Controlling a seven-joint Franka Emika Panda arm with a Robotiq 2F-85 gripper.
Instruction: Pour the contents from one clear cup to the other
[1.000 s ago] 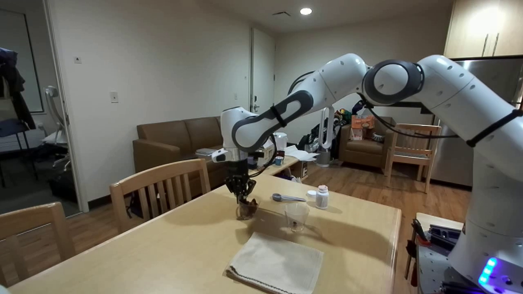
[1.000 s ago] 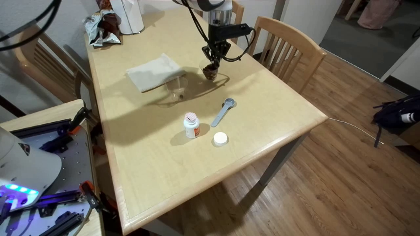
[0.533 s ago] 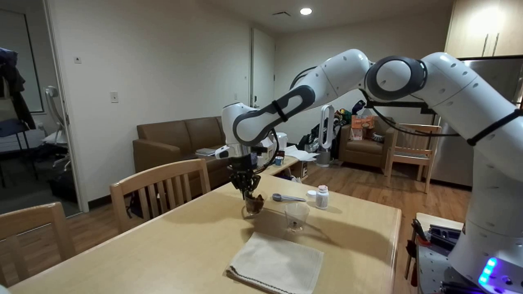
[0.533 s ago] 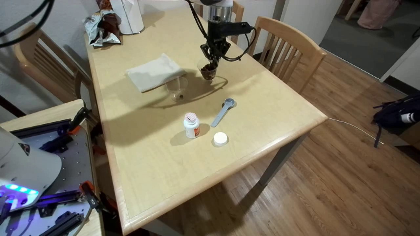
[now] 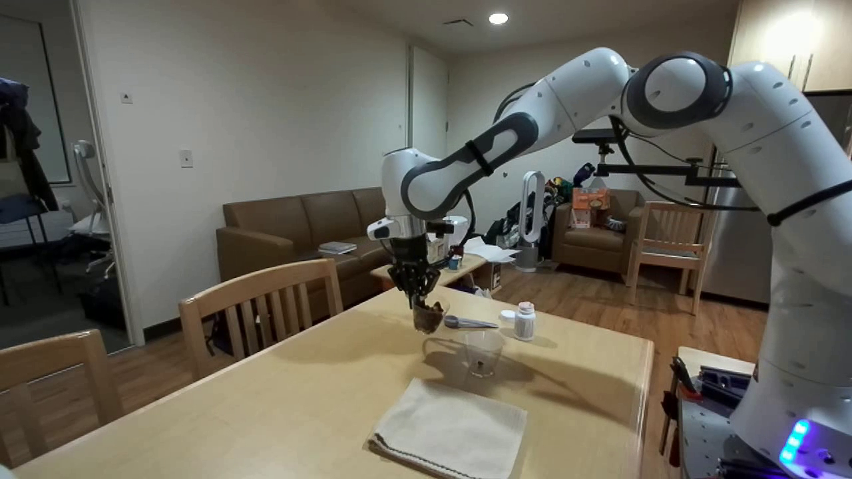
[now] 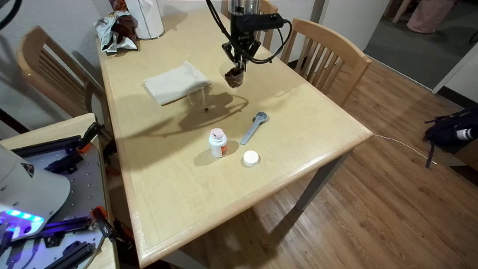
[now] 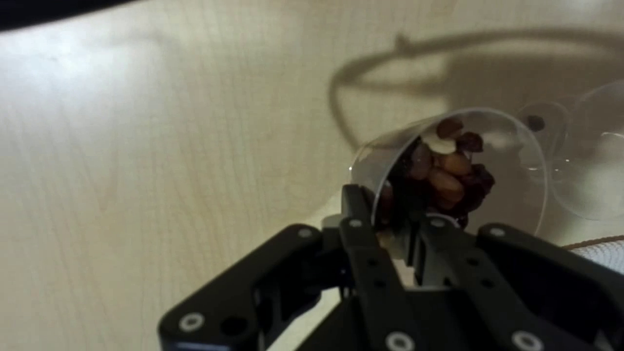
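A clear cup of nuts and dark dried fruit is in my gripper's grasp; this held cup shows in both exterior views (image 5: 426,319) (image 6: 234,79) and in the wrist view (image 7: 370,163). It is off the table and tilted a little. My gripper (image 5: 418,303) is shut on its wall, one finger inside and one outside, as the wrist view shows at the fingertips (image 7: 382,204). The other clear cup (image 5: 484,352) stands upright on the table with one small dark piece at its bottom. It also shows in an exterior view (image 6: 198,98) and at the wrist view's right edge (image 7: 592,151).
A folded white cloth (image 5: 452,429) lies close to the standing cup. A grey measuring spoon (image 6: 254,128), a white bottle (image 6: 218,144) and its white lid (image 6: 251,158) are also on the table. A snack bag (image 6: 117,31) is at the table's far end.
My gripper has lifted the filled cup higher above the table and carried it toward the standing cup. The held cup has tilted somewhat more. The standing cup has not moved.
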